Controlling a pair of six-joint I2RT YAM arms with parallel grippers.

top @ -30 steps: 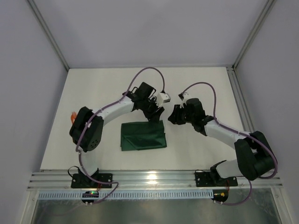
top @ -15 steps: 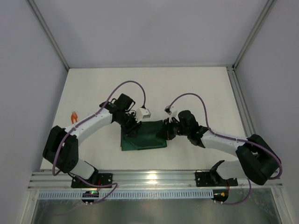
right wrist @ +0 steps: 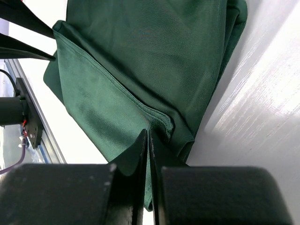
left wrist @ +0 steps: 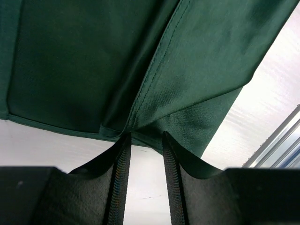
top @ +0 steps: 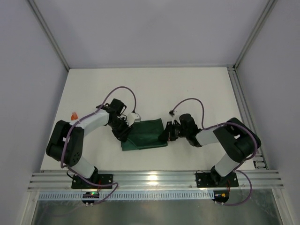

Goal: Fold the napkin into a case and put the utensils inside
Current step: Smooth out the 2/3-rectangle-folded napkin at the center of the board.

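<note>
Both arms are bent and reach in toward the middle, and both wrists are held low. The left gripper (top: 125, 134) is pointed to the right, and its two fingers (left wrist: 120, 178) are set a little apart, with a gap seen between them. The right gripper (top: 165, 136) is pointed to the left, facing the other one. Its fingers (right wrist: 136, 157) are squeezed almost together, and the edge of the napkin (right wrist: 140, 70) is pinched between them.

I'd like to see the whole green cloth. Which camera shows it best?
The top external view: the folded napkin shows nearly whole there. The two wrist views show only close-up parts of its edges and folds.
</note>
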